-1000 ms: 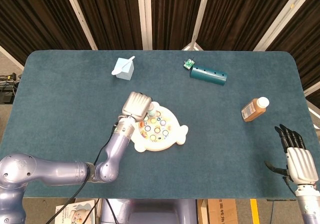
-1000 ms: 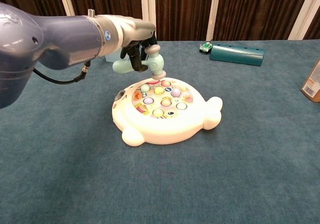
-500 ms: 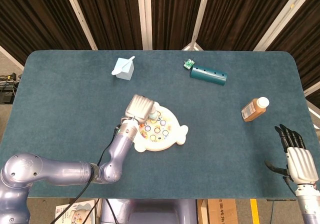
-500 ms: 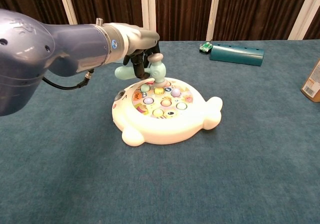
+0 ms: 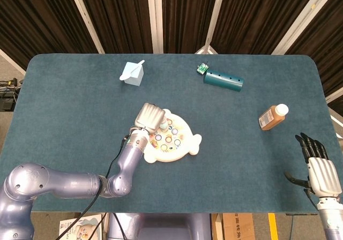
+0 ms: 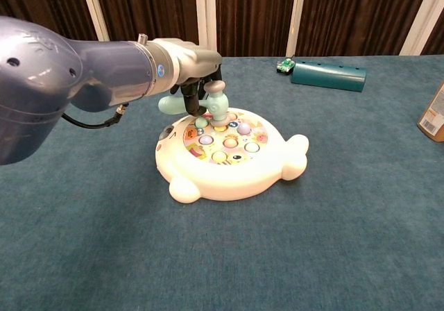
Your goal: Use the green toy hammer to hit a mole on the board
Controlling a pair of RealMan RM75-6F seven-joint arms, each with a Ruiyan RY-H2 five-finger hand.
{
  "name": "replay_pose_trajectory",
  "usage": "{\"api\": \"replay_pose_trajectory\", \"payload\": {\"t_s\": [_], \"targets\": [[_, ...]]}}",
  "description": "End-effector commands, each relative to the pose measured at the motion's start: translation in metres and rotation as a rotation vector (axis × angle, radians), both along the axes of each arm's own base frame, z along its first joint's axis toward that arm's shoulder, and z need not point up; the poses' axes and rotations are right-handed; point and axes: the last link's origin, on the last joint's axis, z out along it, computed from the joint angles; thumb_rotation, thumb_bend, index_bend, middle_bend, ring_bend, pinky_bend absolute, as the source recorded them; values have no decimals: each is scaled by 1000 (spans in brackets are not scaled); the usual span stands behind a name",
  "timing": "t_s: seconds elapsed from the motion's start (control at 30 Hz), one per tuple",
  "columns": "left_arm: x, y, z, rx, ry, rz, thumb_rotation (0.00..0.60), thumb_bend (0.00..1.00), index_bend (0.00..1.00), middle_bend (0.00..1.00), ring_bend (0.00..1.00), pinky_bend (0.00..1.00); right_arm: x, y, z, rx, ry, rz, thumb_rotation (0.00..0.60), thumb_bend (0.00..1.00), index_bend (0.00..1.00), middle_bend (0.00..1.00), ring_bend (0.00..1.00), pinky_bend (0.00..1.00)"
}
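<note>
- The mole board [image 6: 229, 160], a cream rounded toy with pastel moles set in its holes, lies near the middle of the desk [image 5: 69, 106].
- An amber bottle [image 5: 272, 116] with a white cap lies toward the right; what it contains cannot be told.
- The green toy hammer [image 6: 208, 101] is pale mint with a pinkish face; its head stands near upright, lower face on a mole at the board's far-left edge, its handle running leftward.
- The left robot hand [image 6: 187, 64] is clamped around the handle.
- The right robot hand [image 5: 319, 167] is held above the desk's near right corner, fingers straight and apart.
</note>
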Motion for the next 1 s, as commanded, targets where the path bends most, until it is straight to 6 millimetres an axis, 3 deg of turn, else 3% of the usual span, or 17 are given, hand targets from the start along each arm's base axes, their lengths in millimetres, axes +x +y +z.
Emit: {"api": "replay_pose_trajectory", "payload": {"t_s": [0.03,0.33,0.47,0.6,1.0], "targets": [[3,0,2,6,-14,-4,600,642,641,503,412,517,0,0,0,0,0,1,600,191,0,0,0,0],[8,1,19,36,-85,-4,600,641,641,502,412,517,0,1,0,1,6,3,600,192,0,0,0,0],[0,-1,35,62,-106,2,600,641,640,502,412,517,0,1,0,2,12,5,600,192,0,0,0,0],[-41,-13,65,88,-107,44,600,641,638,502,412,517,1,2,0,-2,31,16,600,192,0,0,0,0],[-125,-35,98,124,-106,146,600,641,631,502,412,516,2,4,-2,-3,51,21,600,192,0,0,0,0]]}}
